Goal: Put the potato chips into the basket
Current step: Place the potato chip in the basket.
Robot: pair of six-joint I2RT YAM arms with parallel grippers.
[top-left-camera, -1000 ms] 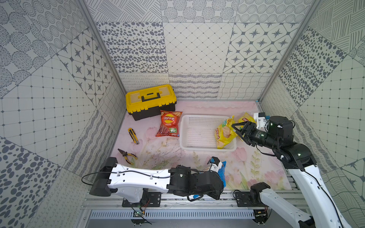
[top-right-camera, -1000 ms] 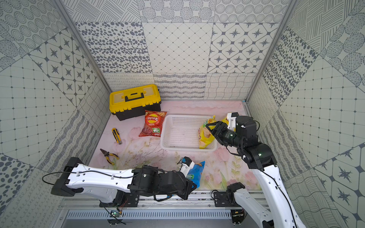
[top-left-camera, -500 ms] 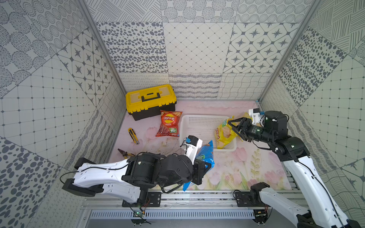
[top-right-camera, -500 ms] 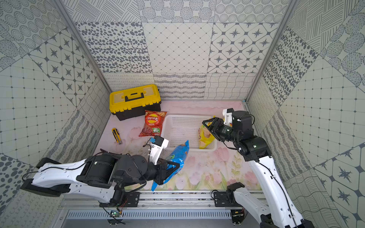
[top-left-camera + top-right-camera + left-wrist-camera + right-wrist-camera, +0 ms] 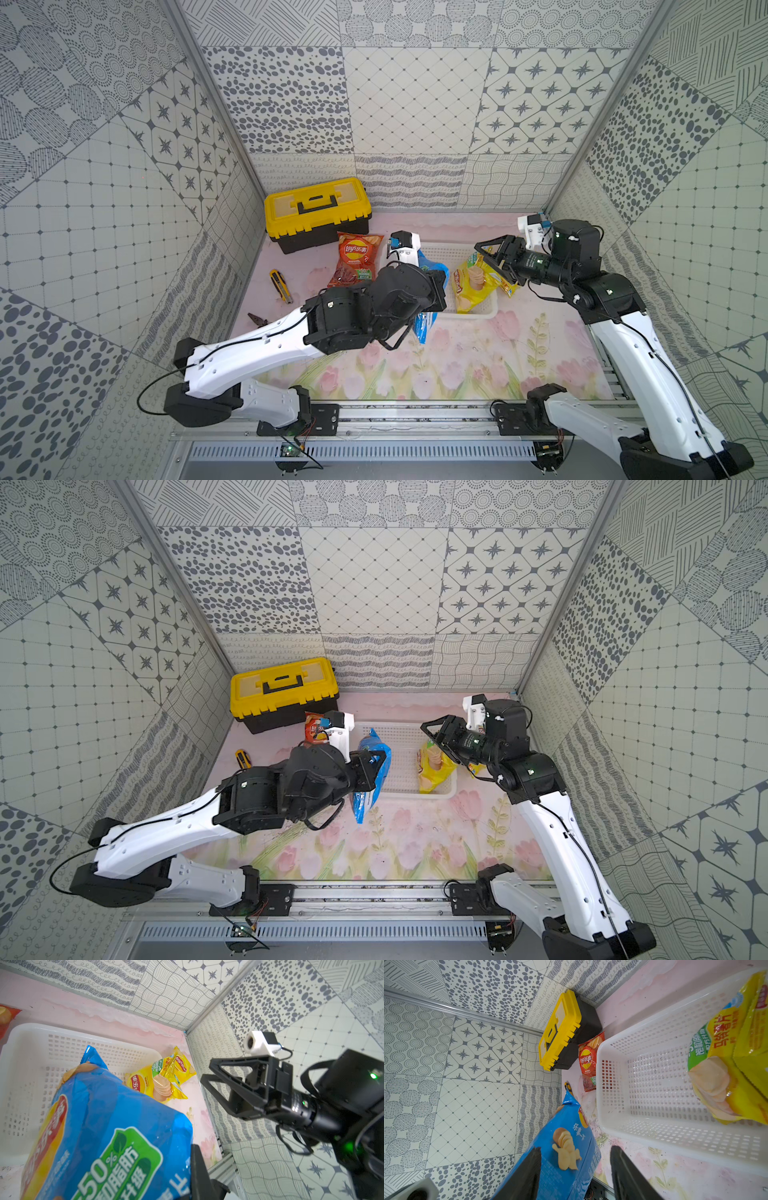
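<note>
left gripper clamps blue bag over basket near-left rim | right gripper jaws wide, empty, above yellow bag in basket right end | red bag outside, left | bags likely light, slick, crushable: pinch seam edge

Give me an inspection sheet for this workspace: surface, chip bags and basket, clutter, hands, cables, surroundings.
Surface: pink floral mat.
Job's things: blue bag held up at the basket's left end; yellow bag inside; second yellow bag outside it; red bag on the mat.
Clutter: yellow toolbox, utility knife, pliers.
Hands: left hand shut on blue bag; right hand open, empty.
Cables: black leads along both arms.
Surroundings: patterned tile walls.
</note>
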